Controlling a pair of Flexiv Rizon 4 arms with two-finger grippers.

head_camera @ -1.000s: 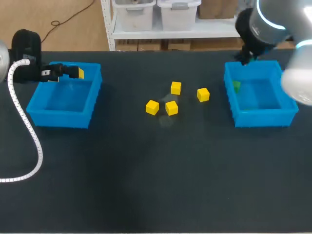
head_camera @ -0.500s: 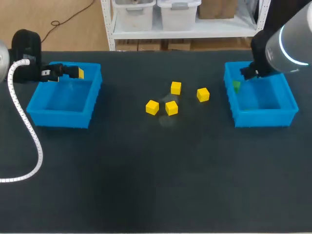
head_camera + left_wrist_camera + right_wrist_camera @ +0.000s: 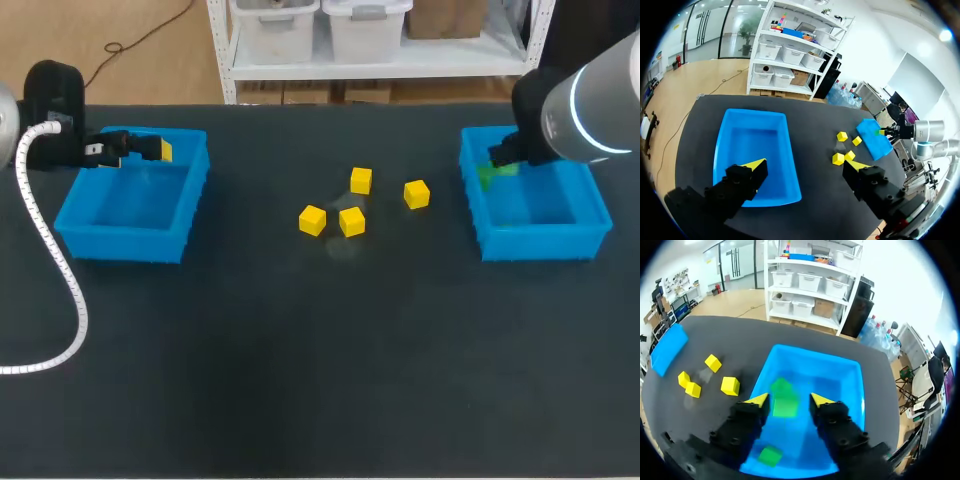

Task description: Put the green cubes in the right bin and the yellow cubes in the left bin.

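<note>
Several yellow cubes (image 3: 351, 221) lie loose at the table's middle. My right gripper (image 3: 500, 158) hangs over the far left corner of the right blue bin (image 3: 590, 215). In the right wrist view the right gripper (image 3: 790, 400) is open, and a green cube (image 3: 785, 408) shows between its tips with a gap to one finger. Two more green cubes (image 3: 771, 456) lie on the bin (image 3: 845, 375) floor. My left gripper (image 3: 150, 150) stands open and empty over the far rim of the left blue bin (image 3: 75, 225); the left wrist view shows the left gripper (image 3: 805, 167) above that bin (image 3: 722, 150).
The yellow cubes (image 3: 730, 385) sit between the two bins, well apart from both. A white ribbed cable (image 3: 60, 270) from my left arm trails over the table's left side. Bare dark tabletop (image 3: 330, 380) fills the front half.
My right arm has swung down over the right bin's far left corner, and its fingers have spread off the green cube. The left arm has not moved.
</note>
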